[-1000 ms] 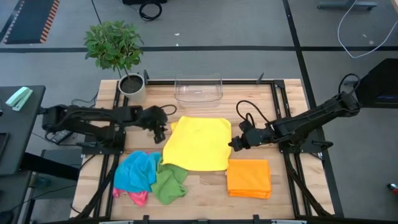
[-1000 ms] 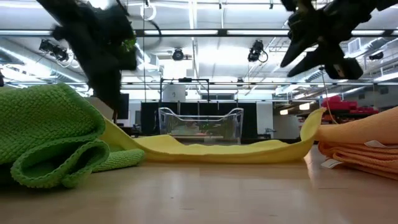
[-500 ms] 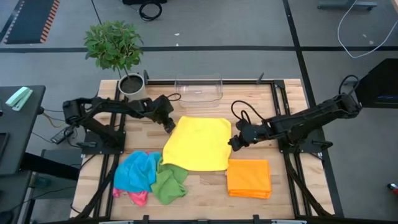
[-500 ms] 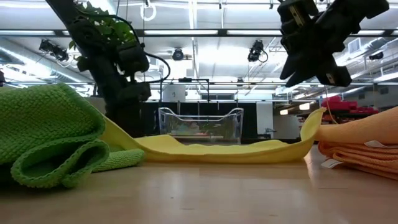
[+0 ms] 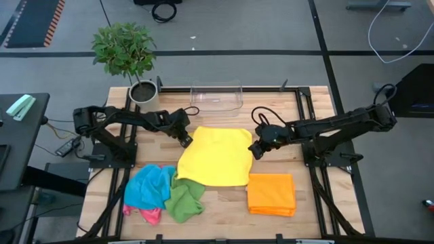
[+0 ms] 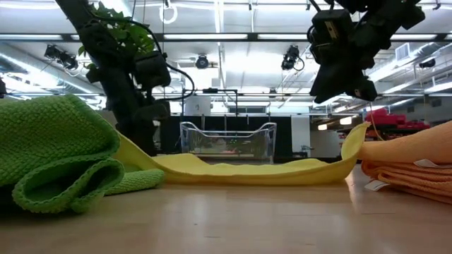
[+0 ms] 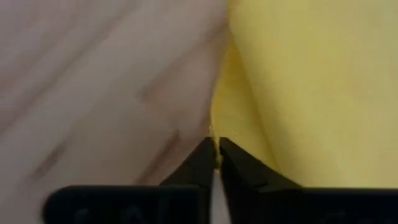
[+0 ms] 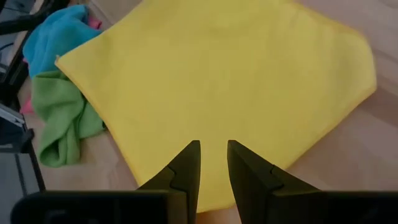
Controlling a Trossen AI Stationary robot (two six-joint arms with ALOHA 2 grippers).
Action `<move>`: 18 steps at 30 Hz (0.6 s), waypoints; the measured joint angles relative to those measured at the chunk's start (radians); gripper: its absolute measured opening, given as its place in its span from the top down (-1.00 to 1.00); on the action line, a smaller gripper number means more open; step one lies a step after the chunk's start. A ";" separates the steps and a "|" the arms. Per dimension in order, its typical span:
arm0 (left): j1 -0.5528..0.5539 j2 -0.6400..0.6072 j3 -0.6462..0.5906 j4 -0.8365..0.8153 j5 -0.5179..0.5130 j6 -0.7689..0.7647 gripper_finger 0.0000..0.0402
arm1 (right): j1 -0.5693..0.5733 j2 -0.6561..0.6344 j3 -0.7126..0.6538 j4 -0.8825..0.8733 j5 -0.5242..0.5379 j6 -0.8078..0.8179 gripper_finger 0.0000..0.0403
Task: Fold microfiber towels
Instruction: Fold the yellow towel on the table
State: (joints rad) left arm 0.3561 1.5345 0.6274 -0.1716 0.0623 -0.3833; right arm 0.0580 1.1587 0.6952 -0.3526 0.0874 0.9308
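Both arms are reaching inward over the middle of the table

The left arm is stretching from the left side toward the centre, with its wrist bending down, and the left gripper [image 5: 184,139] is sitting low at the table level; in the left wrist view its two dark fingers [image 7: 200,163] are pressing together, pinching a thin yellow edge of the yellow towel [image 5: 215,156] between the tips. The right arm is extending from the right side in a long, almost straight line, and the right gripper [image 5: 255,150] is hanging above the surface, its fingers [image 8: 186,165] standing a little apart with nothing between them
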 joint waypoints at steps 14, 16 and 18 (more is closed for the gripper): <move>0.027 -0.060 0.307 -0.408 -0.327 0.322 0.93 | -0.125 0.089 0.000 -0.017 0.020 -0.119 0.64; 0.045 -0.060 0.354 -0.413 -0.340 0.337 0.91 | -0.180 0.124 0.000 -0.026 0.010 -0.122 0.65; 0.056 -0.060 0.412 -0.462 -0.339 0.328 0.84 | -0.239 0.157 0.000 -0.026 -0.031 -0.155 0.64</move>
State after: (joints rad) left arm 0.4125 1.4750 1.0390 -0.6331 -0.2768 -0.0549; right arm -0.1805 1.3152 0.6949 -0.3789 0.0566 0.7755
